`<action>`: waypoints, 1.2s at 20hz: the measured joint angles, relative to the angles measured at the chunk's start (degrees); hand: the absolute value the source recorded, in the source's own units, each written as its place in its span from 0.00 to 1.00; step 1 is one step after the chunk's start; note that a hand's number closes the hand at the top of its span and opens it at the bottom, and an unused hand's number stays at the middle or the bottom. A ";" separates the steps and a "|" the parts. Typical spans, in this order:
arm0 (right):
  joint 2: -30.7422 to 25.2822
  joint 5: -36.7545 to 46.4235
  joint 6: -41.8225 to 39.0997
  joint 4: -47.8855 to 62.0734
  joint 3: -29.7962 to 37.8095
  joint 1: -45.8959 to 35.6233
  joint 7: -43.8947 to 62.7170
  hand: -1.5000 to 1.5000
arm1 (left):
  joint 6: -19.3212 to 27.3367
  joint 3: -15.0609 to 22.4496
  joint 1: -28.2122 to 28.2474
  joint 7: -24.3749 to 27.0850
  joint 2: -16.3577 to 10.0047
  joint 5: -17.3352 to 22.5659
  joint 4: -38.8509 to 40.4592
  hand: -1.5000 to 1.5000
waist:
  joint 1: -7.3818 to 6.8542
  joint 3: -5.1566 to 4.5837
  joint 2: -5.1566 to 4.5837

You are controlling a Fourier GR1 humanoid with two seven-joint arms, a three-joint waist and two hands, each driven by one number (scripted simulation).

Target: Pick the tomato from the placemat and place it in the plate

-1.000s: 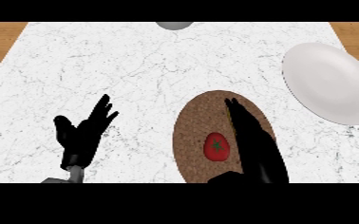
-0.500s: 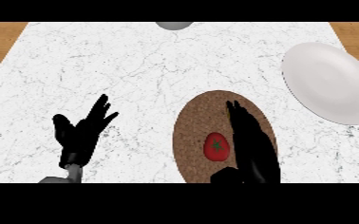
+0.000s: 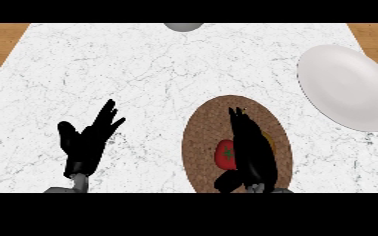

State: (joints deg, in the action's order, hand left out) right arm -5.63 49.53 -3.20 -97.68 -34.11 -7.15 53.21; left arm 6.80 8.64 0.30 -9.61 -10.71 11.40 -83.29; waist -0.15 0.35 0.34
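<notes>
Lying on woven placemat (image 3: pixel 204 130): round tomato (image 3: pixel 224 154)

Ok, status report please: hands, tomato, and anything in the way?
Left hand open, resting at left. Right hand open, alongside tomato. Tomato on placemat, not lifted. Nothing between placemat and plate.

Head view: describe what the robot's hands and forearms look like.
The left hand and right hand are plain black, each with slim fingers and a thumb. A short grey piece of the left forearm shows at the lower edge; the right one barely shows. No cables, markings or sleeves are visible.
</notes>
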 measured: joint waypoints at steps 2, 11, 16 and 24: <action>-0.09 0.05 -1.45 1.25 -0.76 -0.33 -1.04 1.00 | -0.27 -0.12 -0.02 -0.43 0.02 0.00 -0.27 0.50 | -0.04 -0.11 0.08; -0.88 4.40 -2.36 3.59 -0.54 -0.95 -6.42 1.00 | -0.06 -0.93 -0.63 -1.63 1.42 -1.87 0.36 0.50 | -0.07 -0.12 0.32; -0.61 8.81 1.30 3.63 1.52 -2.43 -6.62 1.00 | -0.85 -1.71 -0.51 -0.77 1.70 -1.83 0.37 0.50 | -0.10 -0.04 0.12; -2.15 17.96 9.11 12.77 24.62 -15.63 7.13 1.00 | -1.21 -1.08 -0.87 -0.67 1.78 -1.89 -1.83 0.50 | -1.39 -0.29 -1.96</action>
State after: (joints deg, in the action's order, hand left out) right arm -7.78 67.49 5.91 -84.92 -9.50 -22.78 60.34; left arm 5.59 7.57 -0.57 -10.28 -8.93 9.51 -85.11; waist -1.53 0.06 -1.61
